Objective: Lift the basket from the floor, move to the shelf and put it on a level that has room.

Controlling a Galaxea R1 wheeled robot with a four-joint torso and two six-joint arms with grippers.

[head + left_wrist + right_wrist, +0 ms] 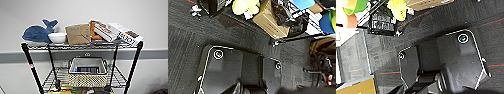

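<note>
The basket (88, 72) sits nearest, on the shelf's (32, 65) middle level (51, 78), its woven front near the front edge. Both grippers are open. Above and farther back, a plush whale (38, 32), a white bowl (57, 37) and boxes (78, 33) crowd the top tier; a bump to the wheeled shelf could tip the basket forward.

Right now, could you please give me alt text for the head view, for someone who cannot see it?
A woven basket sits on the middle level of a black wire shelf against a pale wall. The top tier holds a blue plush whale, a white bowl and boxes.
</note>
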